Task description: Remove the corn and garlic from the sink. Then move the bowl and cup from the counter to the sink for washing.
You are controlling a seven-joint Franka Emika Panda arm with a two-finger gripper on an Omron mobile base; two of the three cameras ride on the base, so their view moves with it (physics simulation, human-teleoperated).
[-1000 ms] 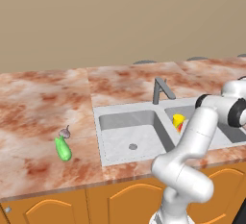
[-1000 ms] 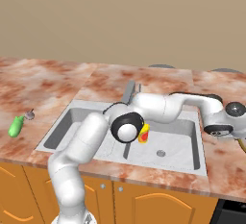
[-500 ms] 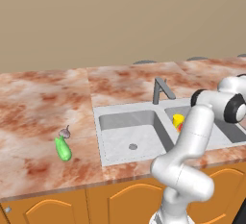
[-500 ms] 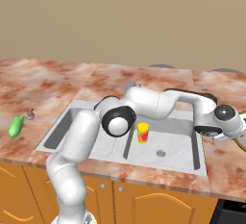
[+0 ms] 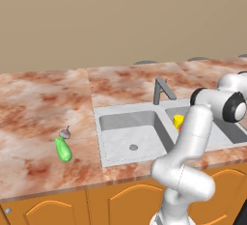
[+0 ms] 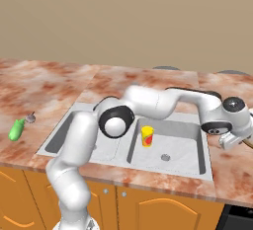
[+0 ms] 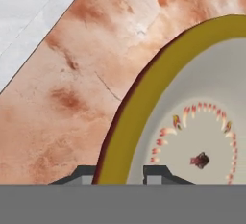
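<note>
The gripper [image 7: 120, 172] straddles the near rim of the bowl [image 7: 192, 122], one fingertip outside the mustard-yellow edge and one inside over the grey interior, jaws narrowed about the rim, though whether they already pinch it cannot be told. The bowl rests on the counter [image 6: 232, 160] right of the sink [image 6: 170, 147], so the carry runs leftward over the sink edge. The cup [image 6: 147, 136] stands in the right basin; the corn [image 5: 63, 150] and garlic [image 5: 65, 133] lie together on the left counter, side by side.
</note>
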